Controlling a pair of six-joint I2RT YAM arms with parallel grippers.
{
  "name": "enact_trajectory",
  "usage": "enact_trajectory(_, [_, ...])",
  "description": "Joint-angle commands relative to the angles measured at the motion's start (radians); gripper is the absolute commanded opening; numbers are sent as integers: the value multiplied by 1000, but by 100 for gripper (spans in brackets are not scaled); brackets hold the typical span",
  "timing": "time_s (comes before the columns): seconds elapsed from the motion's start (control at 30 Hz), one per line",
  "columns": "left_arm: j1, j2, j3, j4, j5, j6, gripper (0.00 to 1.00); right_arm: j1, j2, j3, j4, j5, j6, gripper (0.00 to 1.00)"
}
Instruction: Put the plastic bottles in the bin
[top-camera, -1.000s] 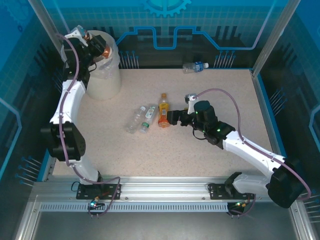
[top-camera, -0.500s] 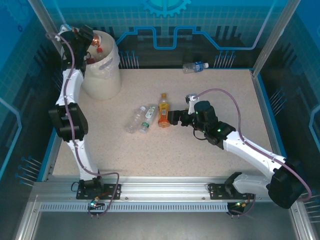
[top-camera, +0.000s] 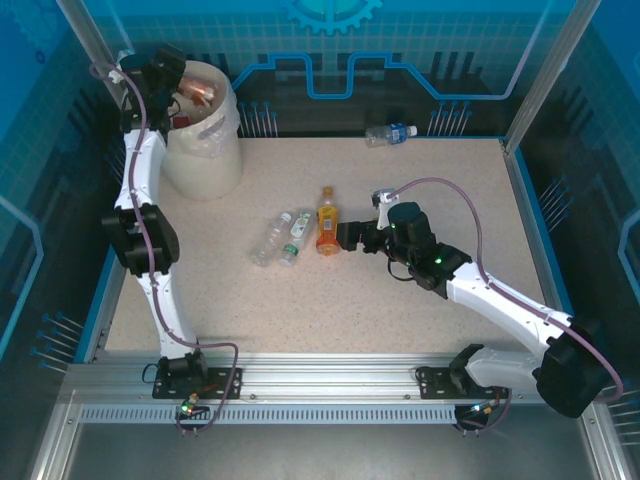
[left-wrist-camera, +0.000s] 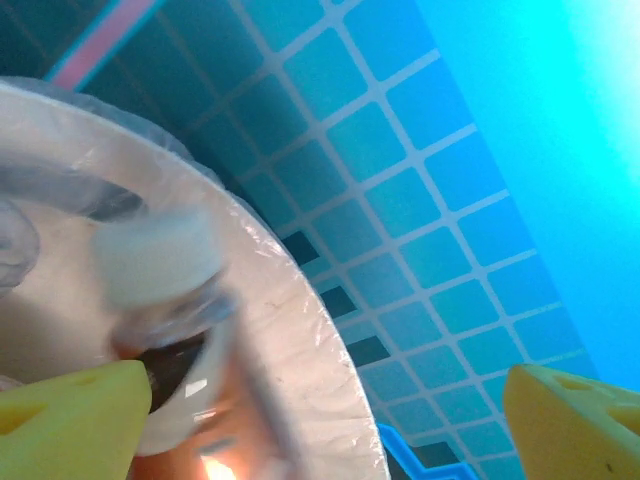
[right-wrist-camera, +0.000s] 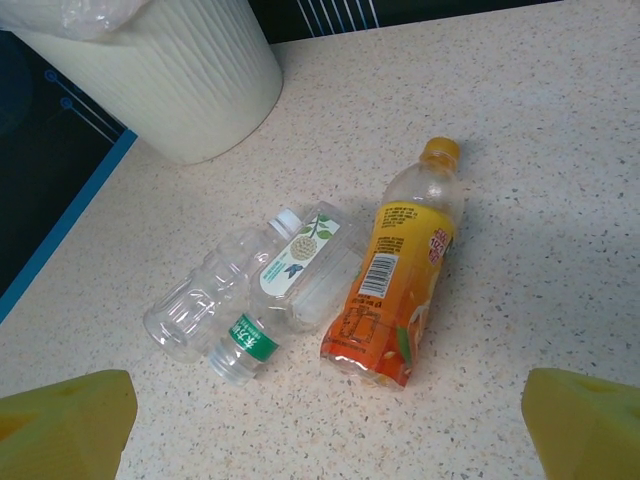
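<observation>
My left gripper (top-camera: 168, 78) hangs over the rim of the cream-white bin (top-camera: 205, 150), open, with nothing between its fingers (left-wrist-camera: 60, 420). Just under it in the left wrist view a blurred amber bottle with a white cap (left-wrist-camera: 160, 275) lies inside the bin's lined rim (left-wrist-camera: 300, 340); from above the amber bottle (top-camera: 205, 92) shows in the bin's mouth. My right gripper (top-camera: 346, 236) is open, well above the table and to the right of the orange bottle (right-wrist-camera: 400, 290). Next to that lie a clear white-capped bottle (right-wrist-camera: 305, 260) and a clear green-labelled bottle (right-wrist-camera: 205, 315).
A clear bottle with a blue cap (top-camera: 390, 132) lies at the table's far edge, right of centre. The bin (right-wrist-camera: 190, 80) stands at the far left corner. Blue walls and metal posts close in the table on all sides.
My left gripper has drawn back to the left over the bin and let go of the amber bottle, which now lies inside. The right arm has barely moved.
</observation>
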Motion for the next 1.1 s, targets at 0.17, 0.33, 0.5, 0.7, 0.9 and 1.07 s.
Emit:
enact_trajectory(0.17, [2, -125, -40, -56, -18, -1, 99, 4, 44, 16, -3, 44, 47, 100])
enact_trajectory(0.33, [-7, -248, -215, 22, 37, 20, 99, 17, 82, 15, 1, 86, 63, 100])
enact_trajectory(0.5, [-20, -407, -421, 91, 142, 58, 99, 49, 158, 17, 10, 164, 116, 100])
enact_trajectory(0.7, [-49, -658, -747, 186, 211, 135, 99, 96, 294, 93, -21, 232, 197, 100])
enact_trajectory(0.9, [-186, -895, -1005, 145, 209, 228, 99, 113, 456, 203, -63, 202, 211, 96])
enact_trajectory(1.07, [-302, -1019, -1168, 90, 158, 226, 99, 115, 588, 311, -96, 197, 190, 91])
